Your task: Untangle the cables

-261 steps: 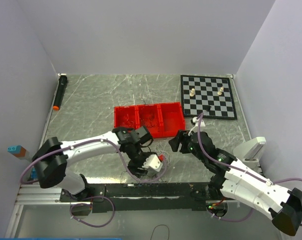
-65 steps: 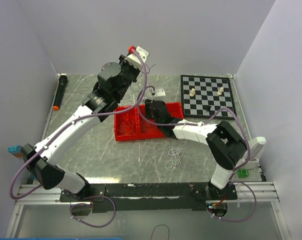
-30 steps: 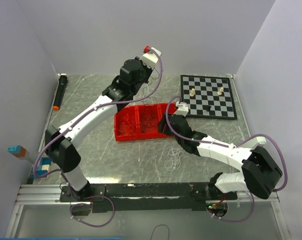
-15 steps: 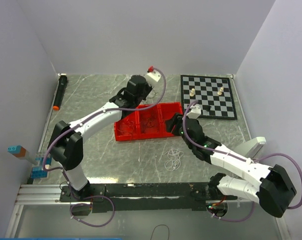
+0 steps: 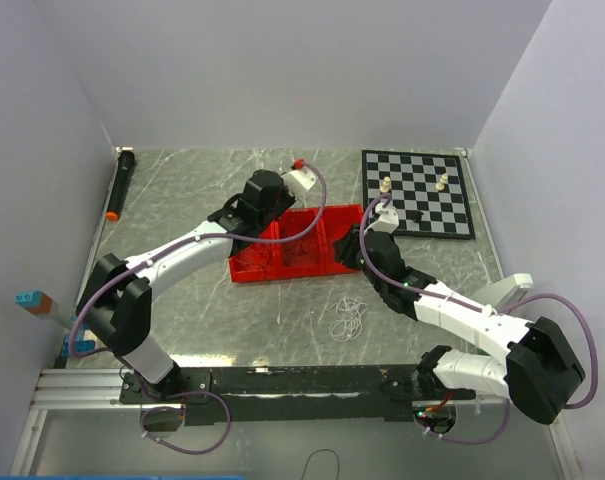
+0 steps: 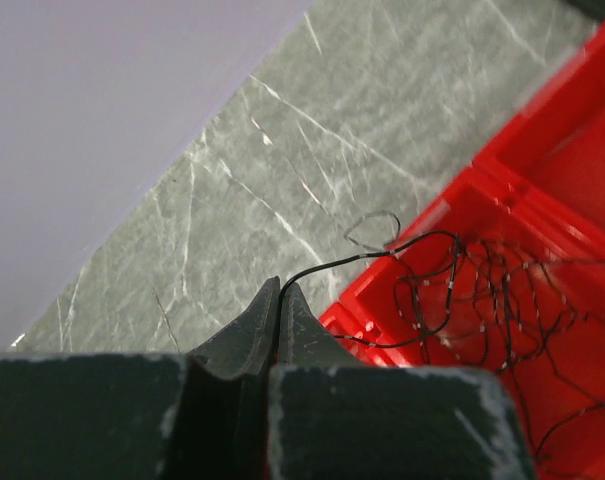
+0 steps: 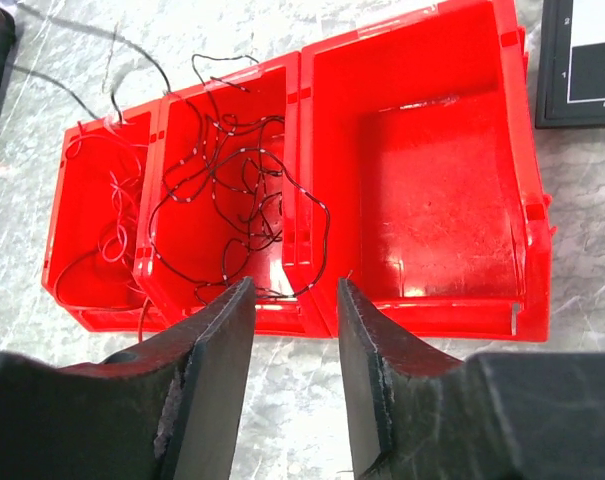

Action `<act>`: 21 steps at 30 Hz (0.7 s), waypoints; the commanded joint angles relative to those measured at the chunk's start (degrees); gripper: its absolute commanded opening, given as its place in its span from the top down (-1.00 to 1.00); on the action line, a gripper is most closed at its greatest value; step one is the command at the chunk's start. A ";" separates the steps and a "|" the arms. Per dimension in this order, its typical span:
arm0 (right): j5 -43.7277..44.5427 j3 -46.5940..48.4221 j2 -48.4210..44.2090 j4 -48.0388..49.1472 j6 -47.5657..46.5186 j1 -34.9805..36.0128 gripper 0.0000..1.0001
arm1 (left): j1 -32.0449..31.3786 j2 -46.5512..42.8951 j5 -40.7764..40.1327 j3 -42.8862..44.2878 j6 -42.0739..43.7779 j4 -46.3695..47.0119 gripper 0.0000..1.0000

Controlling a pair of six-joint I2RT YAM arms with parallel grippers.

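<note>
The cables lie in three lots. Red wires (image 7: 107, 215) fill the left compartment of the red bin (image 5: 244, 270), and a black tangle (image 7: 232, 185) lies in the middle one. Loose white wires (image 5: 350, 318) rest on the table in front. My left gripper (image 6: 280, 287) is shut on one black wire (image 6: 367, 255) that runs from its tips into the bin; in the top view it (image 5: 267, 215) hangs over the bin's back edge. My right gripper (image 7: 290, 292) is open and holds nothing, at the bin's front wall (image 5: 342, 250). The right compartment (image 7: 432, 170) holds nothing.
A chessboard (image 5: 417, 192) with a few pieces lies at the back right. A black marker with an orange tip (image 5: 119, 185) lies along the left edge. Blue blocks (image 5: 32, 300) stand at the near left, and a white object (image 5: 507, 292) sits at the right edge.
My left gripper has risen and moved back toward the bin's back edge, now shut on the black wire. The right gripper's jaws have narrowed, and it has shifted slightly along the bin's front.
</note>
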 commanded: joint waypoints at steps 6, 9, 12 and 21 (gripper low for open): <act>0.37 1.34 -0.37 0.30 1.87 -0.48 0.14 | -3.23 3.03 5.57 0.57 7.12 -0.93 0.98; 0.63 0.90 -1.08 0.12 1.87 -0.66 0.15 | -4.02 6.99 6.01 4.08 5.89 -5.05 0.98; 1.25 0.37 -1.78 -0.41 1.70 -1.10 0.15 | -4.11 10.25 6.36 5.85 4.92 -6.02 0.98; 0.37 -0.95 -4.77 -1.55 1.61 -3.82 0.13 | -4.28 13.59 6.89 3.13 4.13 -3.57 0.98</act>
